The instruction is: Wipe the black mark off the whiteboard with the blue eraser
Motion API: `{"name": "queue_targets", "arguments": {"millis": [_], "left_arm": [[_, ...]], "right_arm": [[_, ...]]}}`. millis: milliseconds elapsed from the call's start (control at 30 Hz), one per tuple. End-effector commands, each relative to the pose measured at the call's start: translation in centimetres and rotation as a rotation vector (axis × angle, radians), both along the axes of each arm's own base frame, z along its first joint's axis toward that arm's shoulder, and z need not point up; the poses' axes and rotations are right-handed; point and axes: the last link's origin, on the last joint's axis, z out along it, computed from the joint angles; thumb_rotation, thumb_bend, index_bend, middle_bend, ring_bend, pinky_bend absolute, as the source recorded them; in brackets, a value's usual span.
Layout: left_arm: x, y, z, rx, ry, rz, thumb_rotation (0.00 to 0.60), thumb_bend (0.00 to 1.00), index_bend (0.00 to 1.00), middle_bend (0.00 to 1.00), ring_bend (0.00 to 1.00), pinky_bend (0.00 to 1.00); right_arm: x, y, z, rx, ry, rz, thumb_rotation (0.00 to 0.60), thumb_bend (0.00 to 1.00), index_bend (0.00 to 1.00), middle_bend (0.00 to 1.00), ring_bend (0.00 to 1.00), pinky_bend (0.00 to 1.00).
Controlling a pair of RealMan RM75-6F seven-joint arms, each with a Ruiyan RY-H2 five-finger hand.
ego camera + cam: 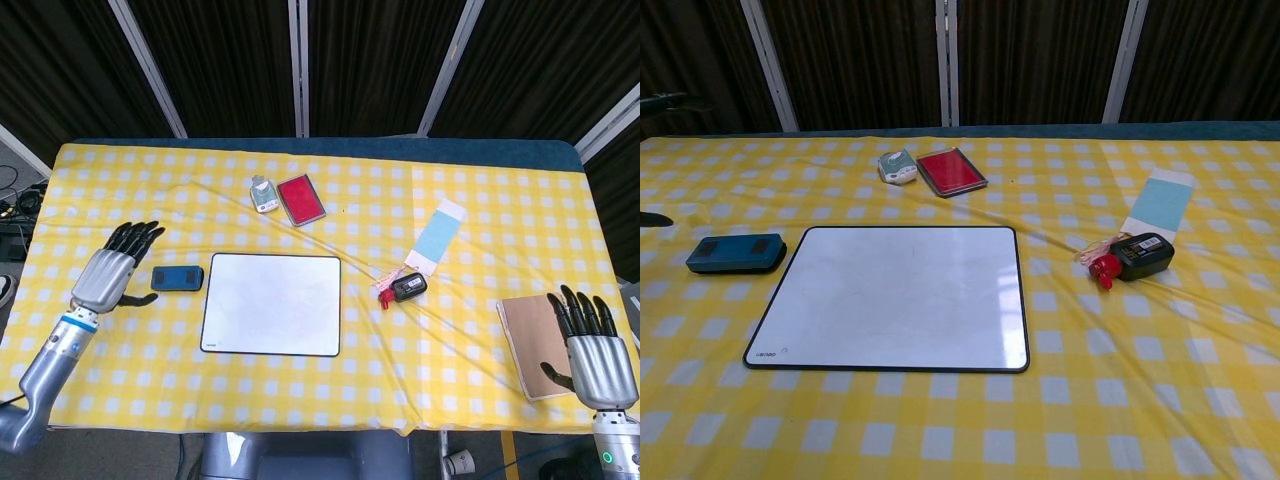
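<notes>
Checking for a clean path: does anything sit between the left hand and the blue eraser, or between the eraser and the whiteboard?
Nothing visible does. The left hand hovers open beside the blue rectangular eraser, bare yellow checked tablecloth between. The eraser lies just off the white rectangular whiteboard.

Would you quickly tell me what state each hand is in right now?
Left hand: open, holding nothing, beside the blue eraser.
Right hand: open, holding nothing.

Blue eraser (736,253) beside whiteboard (897,296)
</notes>
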Motion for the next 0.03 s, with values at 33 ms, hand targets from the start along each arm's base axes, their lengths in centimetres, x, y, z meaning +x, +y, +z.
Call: {"name": "queue_targets", "arguments": {"millis": [33], "left_arm": [[-0.76,-5.62,3.78,0.149,0.034,0.106,0.600,0.00,0.00,0.00,0.00,0.00]], "right_arm": [[0.14,0.02,0.27,-0.003,-0.010,0.010,0.600,0.00,0.00,0.00,0.00,0.00]]}}
